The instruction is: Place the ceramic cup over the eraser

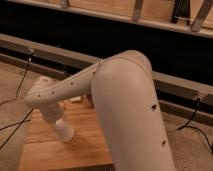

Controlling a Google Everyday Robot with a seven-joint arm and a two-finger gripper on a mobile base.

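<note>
My arm fills the middle of the camera view and its wrist points down at the left. My gripper (58,123) sits at the arm's end over the wooden table (80,150). It is shut on the ceramic cup (65,132), a small white tapered cup that hangs just above the tabletop. The eraser is out of view, either hidden behind the arm or under the cup.
A pale beige block (75,100) lies at the table's far edge, behind the forearm. A grey rail (50,52) runs along the dark wall behind. Black cables lie on the floor at the left (20,82) and at the right (192,120).
</note>
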